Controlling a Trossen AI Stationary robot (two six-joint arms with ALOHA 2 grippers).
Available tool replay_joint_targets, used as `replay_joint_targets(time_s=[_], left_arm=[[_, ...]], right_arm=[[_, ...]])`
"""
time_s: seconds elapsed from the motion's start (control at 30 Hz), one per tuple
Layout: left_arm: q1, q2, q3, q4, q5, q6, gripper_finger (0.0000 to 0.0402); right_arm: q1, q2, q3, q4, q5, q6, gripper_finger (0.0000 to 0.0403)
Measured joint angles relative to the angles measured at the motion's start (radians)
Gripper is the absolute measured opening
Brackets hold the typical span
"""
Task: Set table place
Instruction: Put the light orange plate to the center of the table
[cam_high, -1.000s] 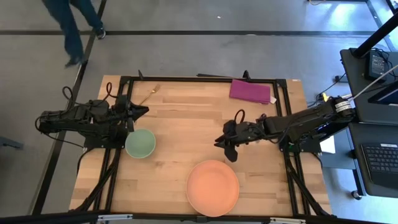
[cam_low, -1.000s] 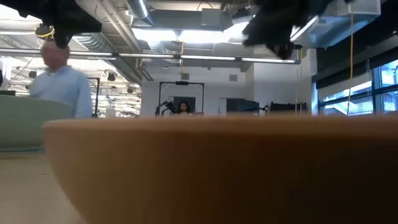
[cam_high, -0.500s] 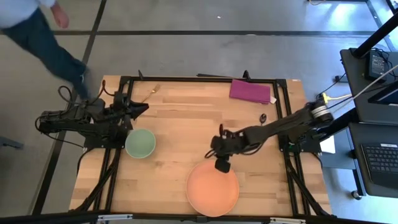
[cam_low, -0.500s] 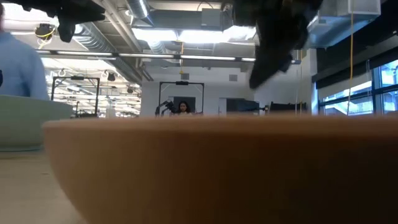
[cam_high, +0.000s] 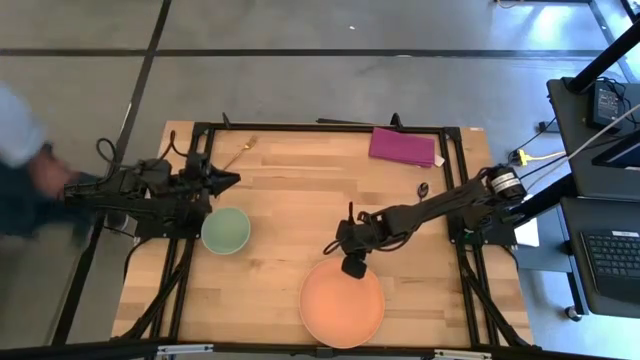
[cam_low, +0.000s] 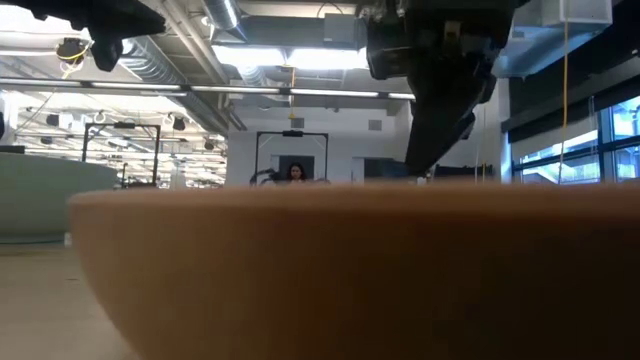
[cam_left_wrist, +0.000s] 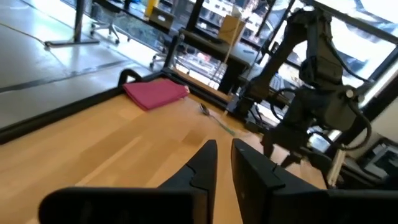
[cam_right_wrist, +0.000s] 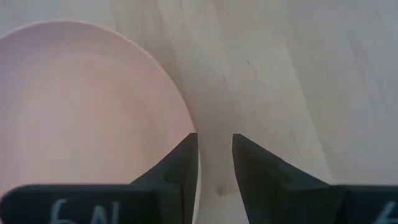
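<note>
The round orange plate lies flat near the table's near edge and fills the foreground of the low view. My right gripper is open, fingers pointing down over the plate's far rim; bare wood shows between the fingers. The pale green bowl stands on the table at the left. My left gripper hovers just beyond the bowl, its fingers a narrow gap apart. The gold fork lies at the far left. The spoon lies at the far right.
A flat magenta rectangle lies at the far right corner, also in the left wrist view. A person stands off the table's left side. Bare wood lies between the bowl and the plate.
My right gripper has gone toward the table's near edge and to the left, and down, from mid-table to the plate's far rim, tipping to point downward. A person has walked along the floor beyond the far left corner to the table's left side.
</note>
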Motion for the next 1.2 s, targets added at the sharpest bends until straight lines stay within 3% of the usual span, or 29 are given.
replay_joint_targets(time_s=[0.3, 0.57, 0.87, 1.2], left_arm=[[-0.002, 0.0, 0.0, -0.052, 0.0, -0.03, 0.0027], [-0.002, 0.001, -0.036, -0.062, -0.002, -0.074, 0.0018], [-0.002, 0.001, -0.048, -0.061, -0.003, -0.101, 0.0009], [-0.002, 0.0, -0.048, -0.061, -0.003, -0.103, 0.0023]], right_arm=[[0.014, 0.077, -0.001, 0.003, -0.011, 0.004, 0.0101], [0.014, 0.076, -0.002, 0.026, -0.083, -0.022, 0.0101], [0.01, 0.084, -0.001, 0.026, -0.085, -0.091, 0.0101], [0.006, 0.15, -0.002, 0.038, -0.085, -0.104, 0.01]])
